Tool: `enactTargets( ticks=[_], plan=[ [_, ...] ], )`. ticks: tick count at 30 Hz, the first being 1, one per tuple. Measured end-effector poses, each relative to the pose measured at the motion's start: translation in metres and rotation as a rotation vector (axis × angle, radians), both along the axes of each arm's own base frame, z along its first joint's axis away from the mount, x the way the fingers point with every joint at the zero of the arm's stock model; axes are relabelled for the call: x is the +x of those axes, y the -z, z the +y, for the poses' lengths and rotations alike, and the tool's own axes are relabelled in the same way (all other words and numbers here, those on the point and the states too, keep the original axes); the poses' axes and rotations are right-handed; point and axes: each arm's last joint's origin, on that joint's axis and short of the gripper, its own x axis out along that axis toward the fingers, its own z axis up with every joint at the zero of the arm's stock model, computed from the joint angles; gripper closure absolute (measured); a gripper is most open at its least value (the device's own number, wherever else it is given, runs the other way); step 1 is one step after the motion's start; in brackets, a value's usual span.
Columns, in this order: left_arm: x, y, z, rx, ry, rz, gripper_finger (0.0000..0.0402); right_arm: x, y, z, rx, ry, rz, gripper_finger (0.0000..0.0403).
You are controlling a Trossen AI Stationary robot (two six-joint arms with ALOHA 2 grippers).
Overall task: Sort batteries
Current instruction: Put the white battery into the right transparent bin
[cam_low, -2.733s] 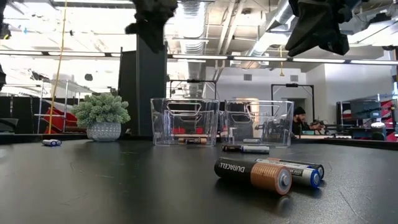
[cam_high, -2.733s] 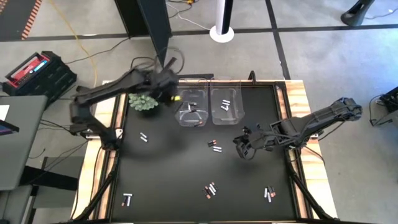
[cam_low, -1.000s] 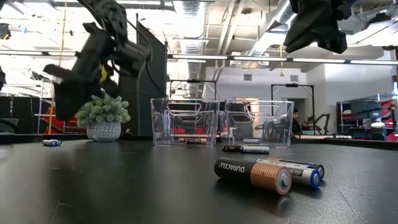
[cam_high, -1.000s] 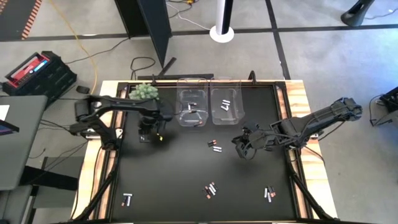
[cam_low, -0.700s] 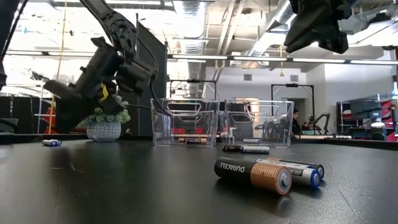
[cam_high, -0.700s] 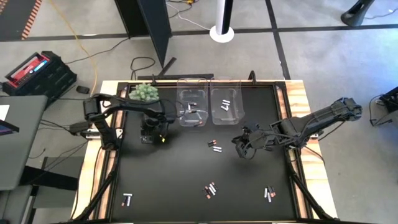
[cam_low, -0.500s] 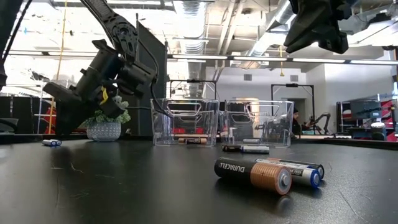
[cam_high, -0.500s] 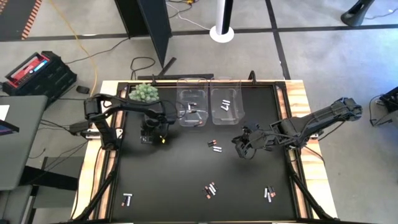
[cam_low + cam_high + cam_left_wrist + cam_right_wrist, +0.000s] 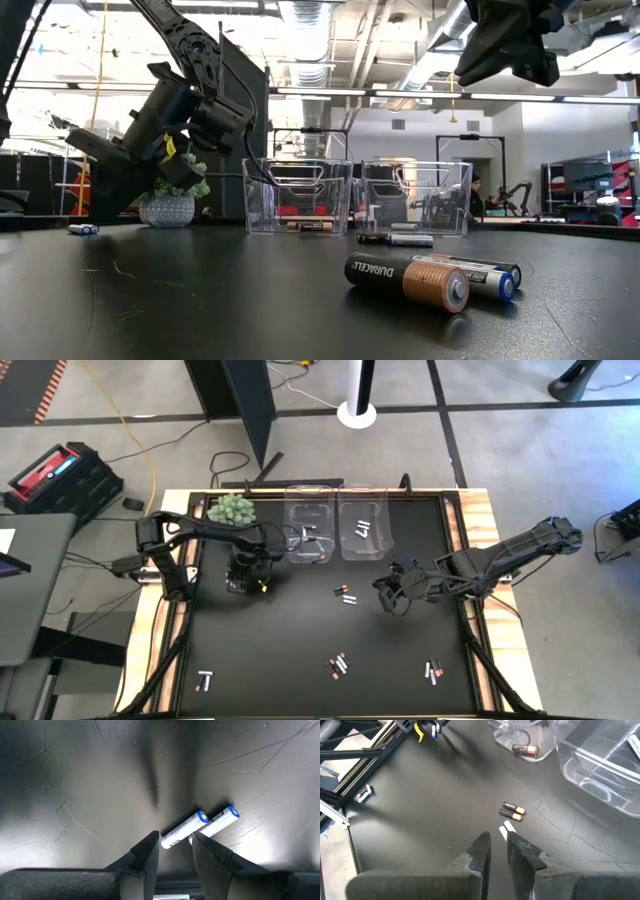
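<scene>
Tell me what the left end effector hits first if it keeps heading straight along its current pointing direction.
Probably the nearer of two white blue-tipped batteries lying just ahead of the left end effector, whose open fingers straddle its end; depth is uncertain.

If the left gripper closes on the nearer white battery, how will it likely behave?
The white battery is a smooth cylinder lying flat, so it will probably roll if nudged. Its twin lies alongside and may get bumped. The left gripper straddles only its end, so it might pivot.
</scene>
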Motion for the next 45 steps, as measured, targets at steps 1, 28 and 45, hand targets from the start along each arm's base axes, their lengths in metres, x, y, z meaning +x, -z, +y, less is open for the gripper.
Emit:
enactTargets(
  ticks=[1,28,45],
  plan=[
    [0.0,0.0,0.0,0.001,-0.003,0.0,0.029,0.0,0.0,0.0,0.0,0.0,0.0,0.0321],
    [-0.001,-0.001,-0.003,0.102,-0.325,0.027,0.029,0.0,0.0,0.0,0.005,0.003,-0.005,0.0321],
    [-0.009,0.006,-0.004,0.046,-0.067,0.061,0.029,0.0,0.0,0.0,0.035,0.03,-0.012,0.0321]
  ],
)
